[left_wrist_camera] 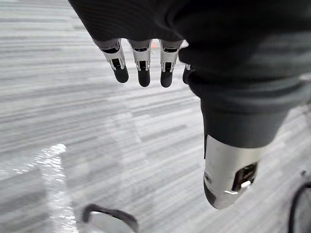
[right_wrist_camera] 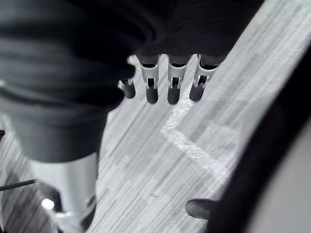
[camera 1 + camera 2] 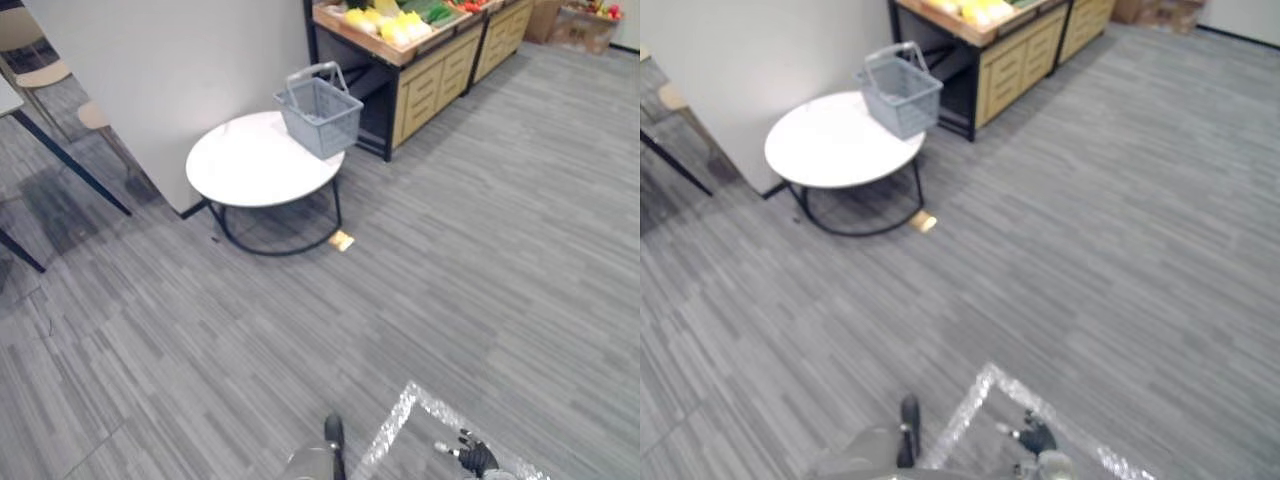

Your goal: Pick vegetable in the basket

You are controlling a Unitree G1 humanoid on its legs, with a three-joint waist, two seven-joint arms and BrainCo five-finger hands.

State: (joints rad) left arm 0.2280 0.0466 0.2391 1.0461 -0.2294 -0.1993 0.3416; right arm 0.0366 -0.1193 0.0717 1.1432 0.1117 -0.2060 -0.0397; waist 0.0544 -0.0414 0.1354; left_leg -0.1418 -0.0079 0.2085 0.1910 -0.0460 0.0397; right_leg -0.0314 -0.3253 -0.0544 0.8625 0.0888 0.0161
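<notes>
Task judged unstarted: left robot hand (image 1: 142, 68) and right robot hand (image 2: 173, 82) are held straight-fingered and empty, with basket (image 3: 320, 112) on table (image 3: 250, 165) and vegetables (image 3: 400, 20) on stand (image 3: 430, 75) left untouched far ahead of both.

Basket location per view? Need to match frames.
Left eye view: basket upper centre, on the white round table, at its edge.
Right eye view: basket upper left, same table edge.
Left wrist view: left hand over floor.
Right wrist view: right hand over floor.
Shared landmark: silver floor tape, in all four.
</notes>
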